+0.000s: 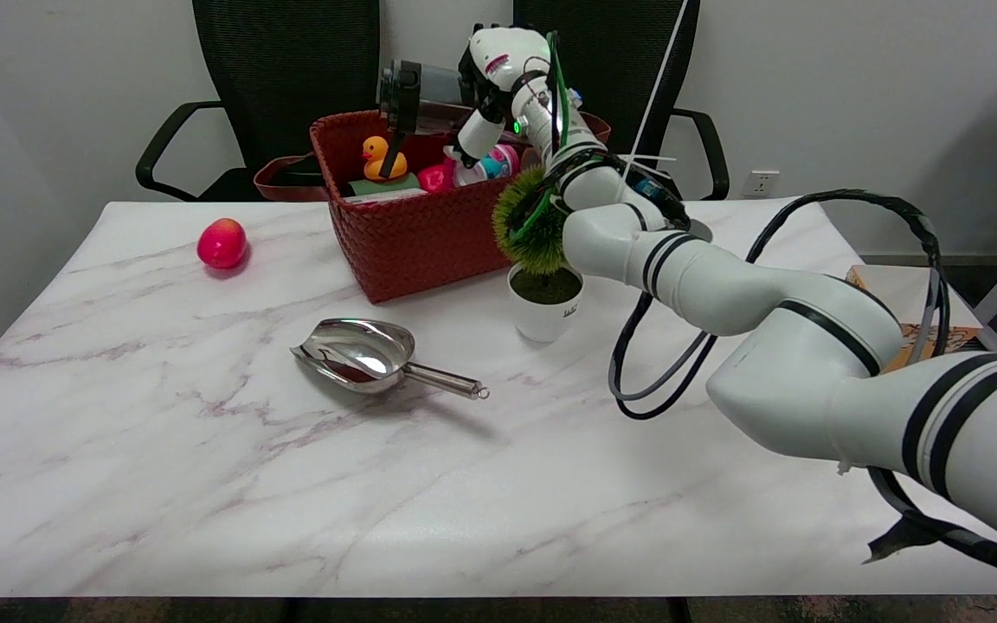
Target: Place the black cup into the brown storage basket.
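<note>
Closest to me, the white right arm sweeps in from the lower right, black cables looping off it, and reaches up over the brown storage basket. Up there the right hand grips the black cup, a clear-bodied tumbler with a black lid and strap, tipped on its side in the air above the basket's back half, not touching the rim. Down inside the basket sit a yellow rubber duck and some pink toys. Just beside the basket's right front corner stands a small potted plant in a white pot. In front of the basket lies a metal scoop on the marble table. Well left of the basket rests a red apple.
</note>
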